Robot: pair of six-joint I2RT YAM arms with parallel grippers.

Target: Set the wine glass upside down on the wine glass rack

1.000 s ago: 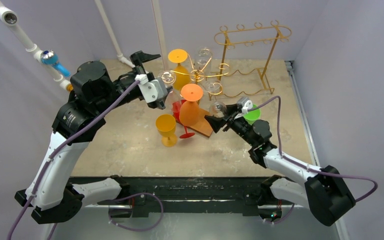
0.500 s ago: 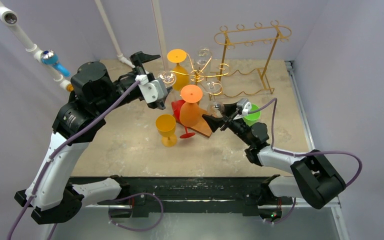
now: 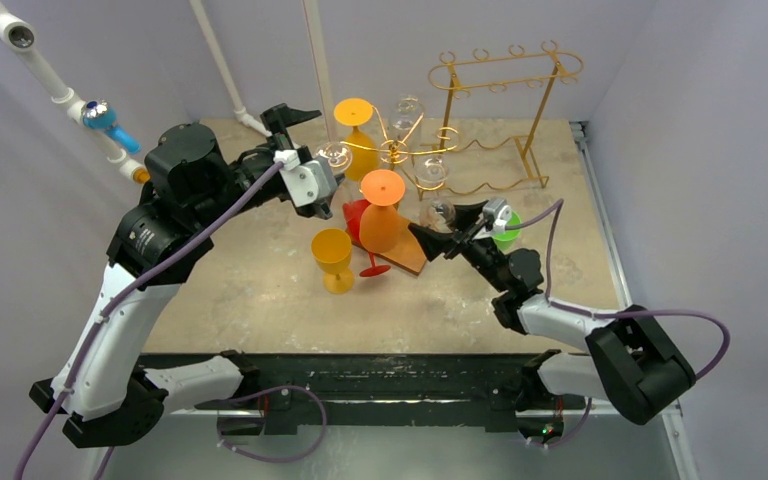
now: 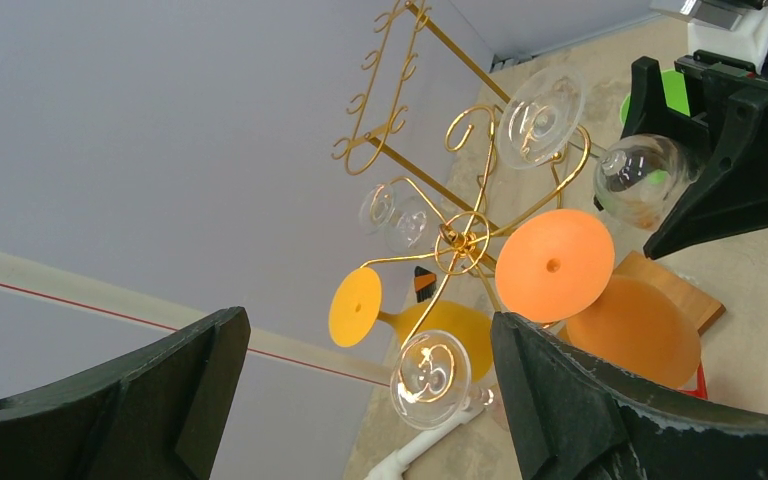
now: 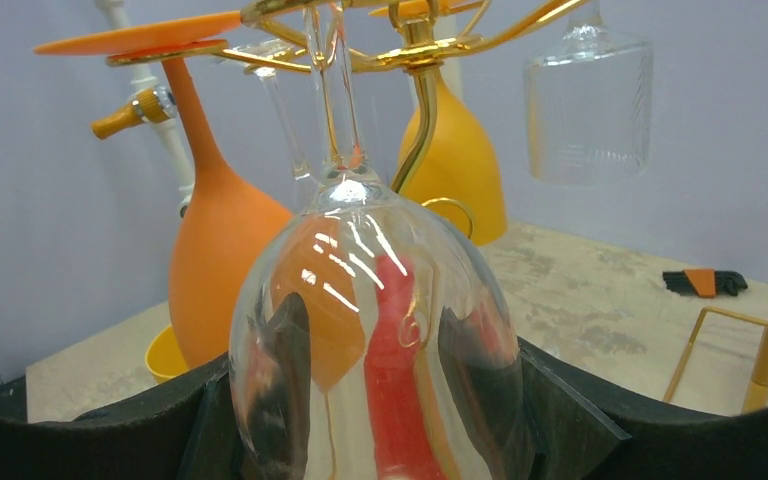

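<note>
There are three clear glasses. The right gripper (image 3: 443,224) holds one of them, the wine glass (image 5: 370,280), with a finger on each side of its round bowl. This glass is upside down; its stem goes up through a gold arm of the wine glass rack (image 3: 400,150); its flat foot (image 4: 540,115) is just above the hook at the end of that arm. A second clear glass (image 3: 335,155) hangs on the rack's left side; a third clear glass (image 3: 407,108) hangs at the back.

The left gripper (image 4: 368,320) is up high beside the rack; its two fingers are spread very wide, with nothing between them.

There is one orange glass (image 3: 380,225), upside down, just beside the held glass. There are two yellow ones; the far yellow glass (image 3: 362,152) is upside down; the near yellow glass (image 3: 332,255) stands upright on the table (image 3: 250,290). One red glass (image 3: 357,215) is tipped over by one wood board (image 3: 407,258); one green cup (image 3: 507,233) sits behind the right gripper. There are two gold racks; the tall rack (image 3: 505,75) stands at the back right.
</note>
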